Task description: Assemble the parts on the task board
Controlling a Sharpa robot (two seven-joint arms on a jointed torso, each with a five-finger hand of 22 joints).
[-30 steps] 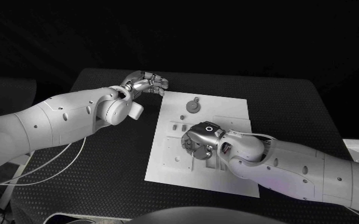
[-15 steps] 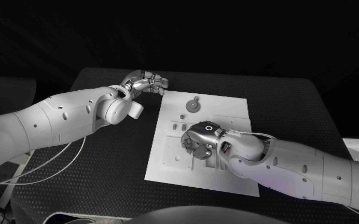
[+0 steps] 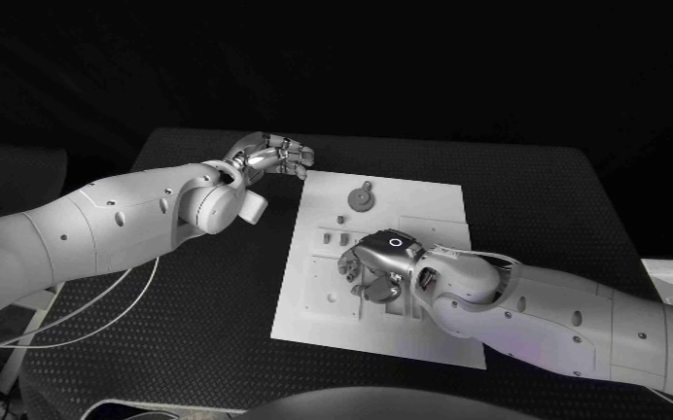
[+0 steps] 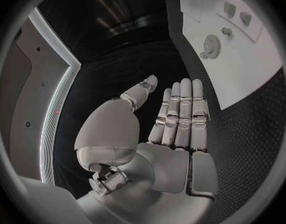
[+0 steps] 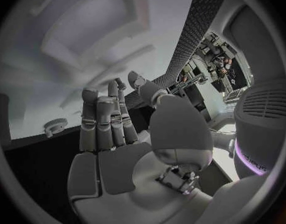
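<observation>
Task board [image 3: 421, 201] sits mid-table. R hand [image 3: 376, 264] hangs low over its near half, fingers curled and thumb apart, nothing in them, prob lining up on a slot. Gear part [image 3: 364, 198] stands at board's far end. L hand [image 3: 276, 156] flat, holding nothing, parked off board's far-left corner, out of the way.

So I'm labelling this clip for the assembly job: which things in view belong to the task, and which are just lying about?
Part of the job:
- task board
- gear standing on the board's far end
- small parts near the board's left edge
- right hand, over the board's middle
- left hand, held off the board's far left corner, holding nothing

Just lying about:
- black table
- white cable beside the left arm
</observation>
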